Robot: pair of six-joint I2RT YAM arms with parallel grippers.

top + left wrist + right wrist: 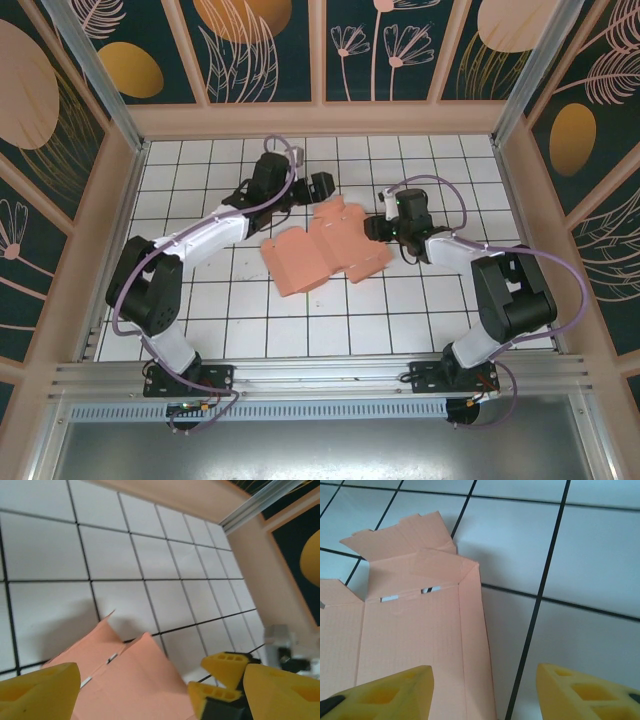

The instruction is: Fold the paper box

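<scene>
Yellow fingers [40,692] of the left pincer [137,680] stand wide apart with nothing held. Beneath them the paper box [105,655], a salmon-pink sheet, lies flat on the white gridded surface [50,540].

From the right wrist, the right pincer [484,672] is parted too and grips nothing. One finger hangs over the card's side panel, and a notched end flap tilts up beyond it.

From above, the sheet lies unfolded mid-surface between both pincers, so it is no container yet and holds nothing. It looks light, thin, easily creased and apt to slide. I'd pinch a flap edge near a score line while the other pincer pins the main panel.
</scene>
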